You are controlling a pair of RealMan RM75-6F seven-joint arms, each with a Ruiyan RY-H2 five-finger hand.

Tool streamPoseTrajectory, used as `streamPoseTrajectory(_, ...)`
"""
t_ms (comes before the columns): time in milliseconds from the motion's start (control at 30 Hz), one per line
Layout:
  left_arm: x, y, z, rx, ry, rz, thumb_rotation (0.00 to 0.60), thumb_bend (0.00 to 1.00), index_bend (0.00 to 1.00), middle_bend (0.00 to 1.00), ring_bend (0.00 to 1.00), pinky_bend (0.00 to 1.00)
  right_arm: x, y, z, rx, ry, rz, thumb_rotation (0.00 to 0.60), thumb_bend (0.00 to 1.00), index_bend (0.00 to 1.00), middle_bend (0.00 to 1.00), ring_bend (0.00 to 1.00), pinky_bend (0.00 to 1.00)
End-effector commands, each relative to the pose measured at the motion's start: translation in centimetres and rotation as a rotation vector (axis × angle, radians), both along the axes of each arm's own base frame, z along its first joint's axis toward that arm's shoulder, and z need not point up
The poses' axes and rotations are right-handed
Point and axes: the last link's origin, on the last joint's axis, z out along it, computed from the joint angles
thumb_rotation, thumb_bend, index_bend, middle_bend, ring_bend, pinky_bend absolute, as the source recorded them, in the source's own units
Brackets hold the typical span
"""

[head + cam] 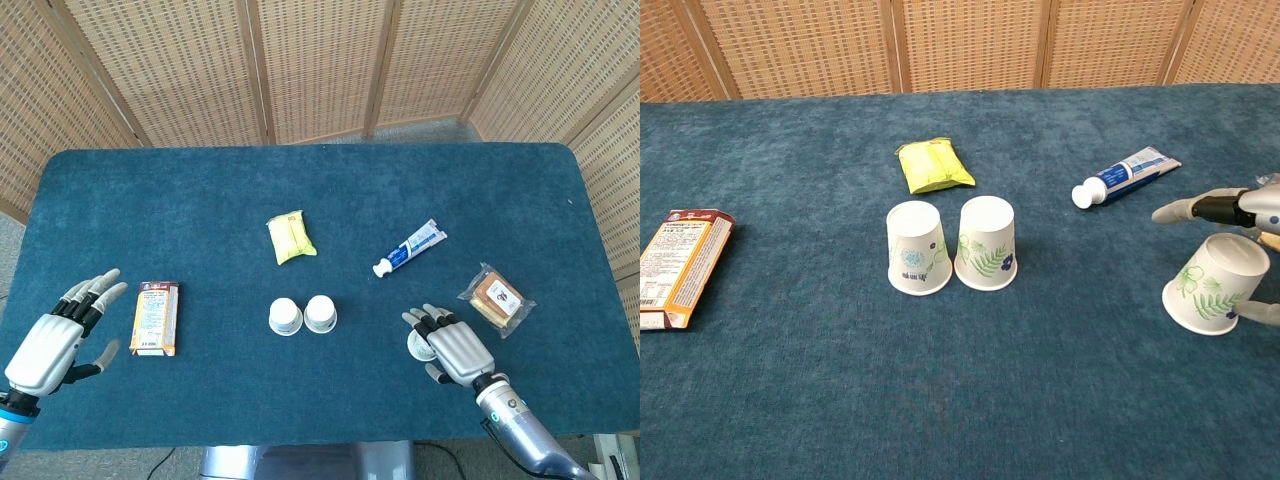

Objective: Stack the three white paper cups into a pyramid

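Two white paper cups with leaf prints stand upside down side by side at mid-table, the left cup point(285, 317) point(916, 248) touching the right cup point(321, 313) point(986, 243). A third cup point(417, 345) point(1218, 284) stands upside down further right, near the front edge. My right hand point(450, 345) point(1240, 210) hovers over this third cup with its fingers stretched out above the cup's top and its thumb point(1255, 313) beside the wall; it does not grip the cup. My left hand point(60, 335) hovers open at the front left, holding nothing.
An orange snack box point(156, 318) point(682, 265) lies next to my left hand. A yellow packet point(290, 237) point(932, 165) and a toothpaste tube point(410, 248) point(1127, 175) lie behind the cups. A wrapped biscuit point(496, 299) lies to the right of my right hand.
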Motion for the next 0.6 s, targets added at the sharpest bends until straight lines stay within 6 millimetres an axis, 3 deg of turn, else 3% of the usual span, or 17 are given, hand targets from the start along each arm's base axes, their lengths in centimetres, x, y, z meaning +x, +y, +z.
streamPoseTrajectory(33,-0.14,0.0,0.35,0.013,-0.008,0.01,0.6,0.49,0.0,0.0,0.0,0.1,-0.26,-0.29,-0.23,-0.012,0.013,0.005,0.6,0.38,0.04,0.02,0.0,0.28)
streamPoseTrajectory(233,-0.33,-0.19,0.8,0.031,-0.014,0.014,0.6,0.49,0.0,0.0,0.0,0.1,-0.57,-0.4,-0.65,-0.032,0.019,0.006,0.6,0.4,0.14,0.11,0.06,0.47)
streamPoseTrajectory(600,-0.11,-0.2,0.48,0.023,-0.021,0.005,0.6,0.49,0.0,0.0,0.0,0.09,-0.6,-0.58,-0.65,-0.05,-0.001,0.008,0.6,0.42,0.27,0.21,0.16,0.61)
